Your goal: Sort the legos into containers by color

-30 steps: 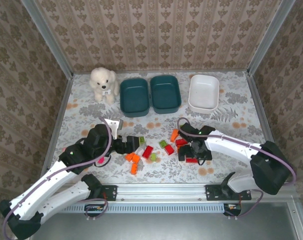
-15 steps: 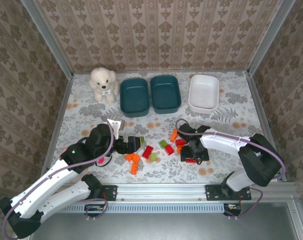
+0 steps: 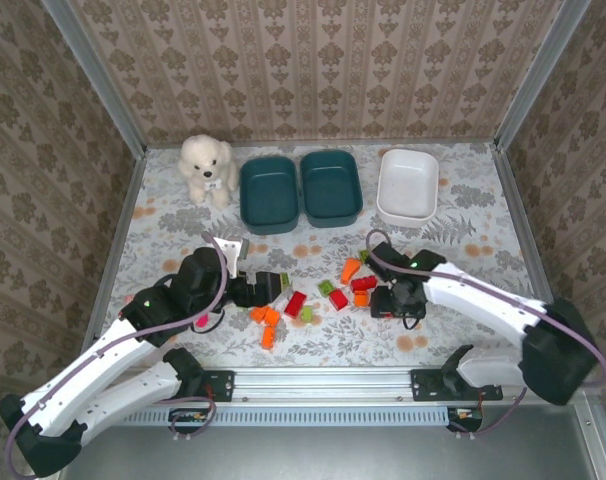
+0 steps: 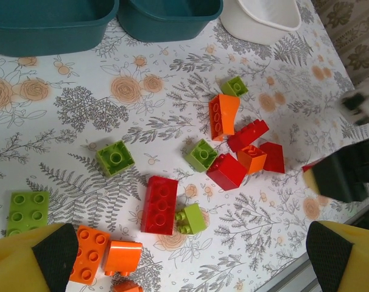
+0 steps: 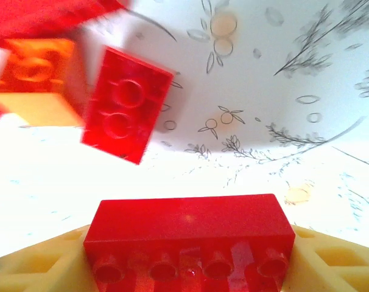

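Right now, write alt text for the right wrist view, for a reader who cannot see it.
A long red brick, four studs toward the camera, is clamped between the right gripper's yellow fingers at the bottom edge. Upper left, blurred, a smaller red brick and an orange brick lie on the white floral-print table.

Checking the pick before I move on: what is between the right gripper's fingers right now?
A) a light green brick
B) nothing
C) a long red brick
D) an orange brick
C: the right wrist view shows a long red brick, studs toward the camera, sitting squarely between the two yellow sides of the right gripper.
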Controlling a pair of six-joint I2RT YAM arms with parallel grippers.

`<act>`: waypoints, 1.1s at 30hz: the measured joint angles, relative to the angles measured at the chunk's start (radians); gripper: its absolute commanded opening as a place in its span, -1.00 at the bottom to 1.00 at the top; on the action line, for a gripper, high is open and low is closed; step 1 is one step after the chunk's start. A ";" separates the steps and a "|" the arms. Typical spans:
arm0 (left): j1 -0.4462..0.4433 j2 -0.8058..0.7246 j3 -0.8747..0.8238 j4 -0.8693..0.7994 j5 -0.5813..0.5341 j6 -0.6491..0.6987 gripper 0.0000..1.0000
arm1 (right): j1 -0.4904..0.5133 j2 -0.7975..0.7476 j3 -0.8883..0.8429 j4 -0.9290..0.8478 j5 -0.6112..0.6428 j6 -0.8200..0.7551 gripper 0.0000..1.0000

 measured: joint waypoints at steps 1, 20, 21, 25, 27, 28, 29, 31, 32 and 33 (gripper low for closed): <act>0.000 0.010 0.008 0.001 -0.003 -0.003 1.00 | -0.004 -0.026 0.051 -0.036 0.012 -0.001 0.30; 0.291 0.591 0.404 0.132 0.123 -0.006 1.00 | -0.515 0.733 0.925 0.018 0.037 -0.221 0.23; 0.294 0.607 0.410 0.134 0.126 -0.005 1.00 | -0.525 0.778 0.957 0.023 0.037 -0.226 0.23; 0.302 0.663 0.438 0.134 0.141 -0.005 1.00 | -0.565 0.946 1.102 0.017 0.033 -0.249 0.25; 0.303 0.671 0.439 0.137 0.144 -0.005 1.00 | -0.578 1.011 1.164 0.010 0.030 -0.254 0.26; 0.303 0.672 0.439 0.137 0.147 -0.005 1.00 | -0.583 1.046 1.199 0.000 0.029 -0.259 0.27; 0.303 0.672 0.439 0.140 0.147 -0.005 1.00 | -0.586 1.075 1.226 -0.007 0.029 -0.262 0.27; 0.303 0.672 0.439 0.148 0.150 -0.005 1.00 | -0.591 1.120 1.263 -0.016 0.026 -0.266 0.29; 0.303 0.672 0.439 0.149 0.150 -0.005 1.00 | -0.594 1.139 1.280 -0.022 0.022 -0.267 0.30; 0.303 0.672 0.439 0.149 0.151 -0.005 1.00 | -0.596 1.157 1.297 -0.031 0.018 -0.268 0.31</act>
